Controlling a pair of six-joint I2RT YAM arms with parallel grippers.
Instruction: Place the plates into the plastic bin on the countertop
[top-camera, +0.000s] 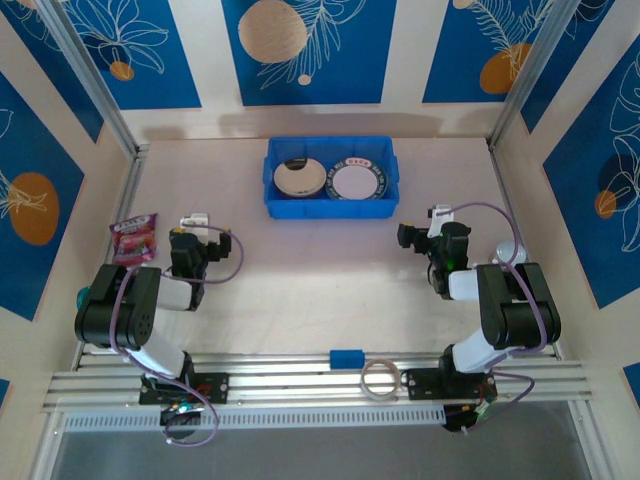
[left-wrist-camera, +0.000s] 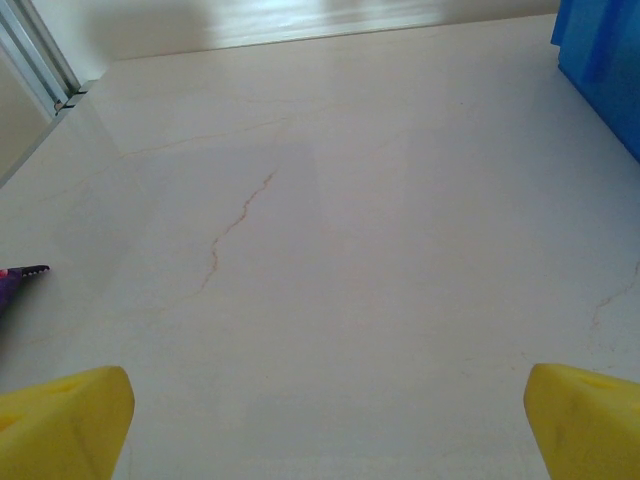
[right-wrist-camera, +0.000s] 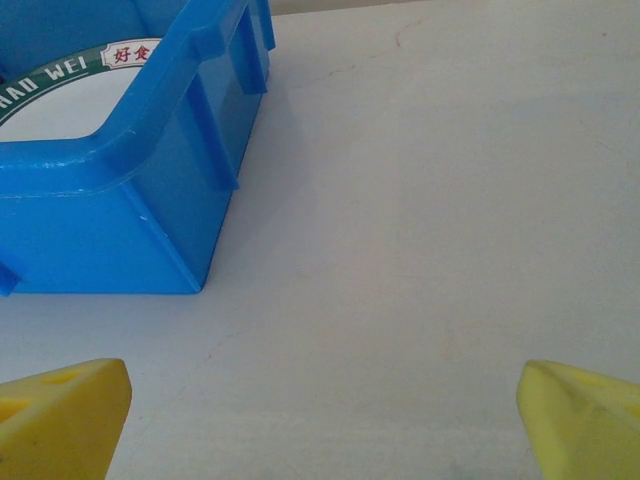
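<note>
Beige countertop (top-camera: 320, 285), blue-patterned walls around. Plastic bin (top-camera: 331, 208) at far centre, long axis running left to right, two piles of plates (top-camera: 357, 180) side by side inside. Left gripper (left-wrist-camera: 325, 420) spread wide, pinching nothing, bin ahead and off to its right. Right gripper (right-wrist-camera: 320, 420) spread wide, empty too, bin ahead-left, its near corner just in front; probably the nearer arm, by a little. Judged done or close: every plate in sight sits in the bin. Pile depth uncountable from above. Green-rimmed plate cut off in right wrist view, lettering part readable. Pink snack packet (top-camera: 135, 238) near left arm.
</note>
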